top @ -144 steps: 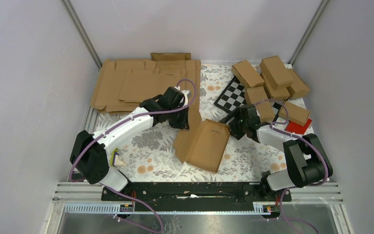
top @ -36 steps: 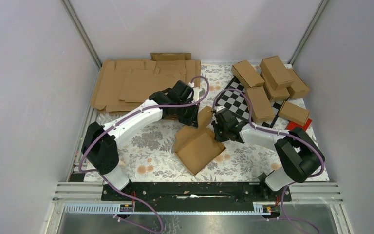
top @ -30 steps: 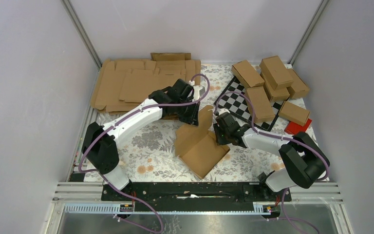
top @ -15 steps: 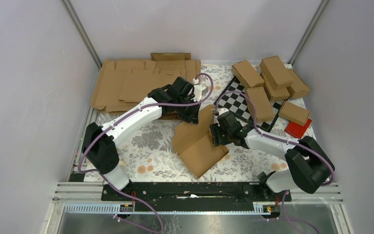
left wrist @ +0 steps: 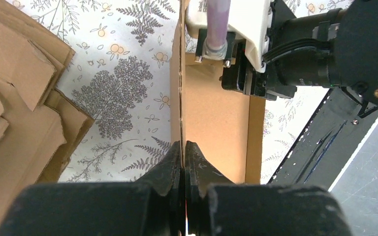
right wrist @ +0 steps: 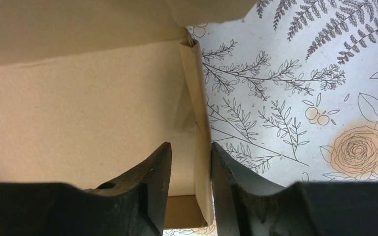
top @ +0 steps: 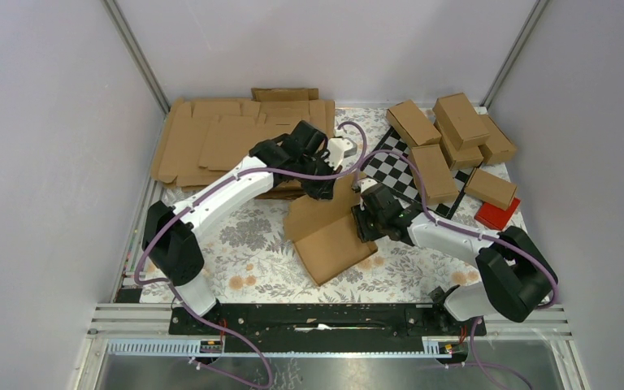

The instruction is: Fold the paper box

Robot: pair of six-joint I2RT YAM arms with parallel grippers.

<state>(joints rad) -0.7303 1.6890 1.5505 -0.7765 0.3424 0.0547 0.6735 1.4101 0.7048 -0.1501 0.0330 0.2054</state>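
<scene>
The paper box [top: 335, 244] lies in the middle of the table [top: 244, 236]. The left claw [left wrist: 183, 147] pinches its standing flap [left wrist: 176, 73] tight. The right claw [right wrist: 191, 146] stands narrow around a side flap [right wrist: 197, 98], and the arms hide both grips from above.

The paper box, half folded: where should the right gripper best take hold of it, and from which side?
I would grip the upright side flap of the paper box, coming from its free end, one finger inside and one outside. It stands on edge and is thin, and the right gripper straddles it. The left gripper pinches the raised panel.
</scene>
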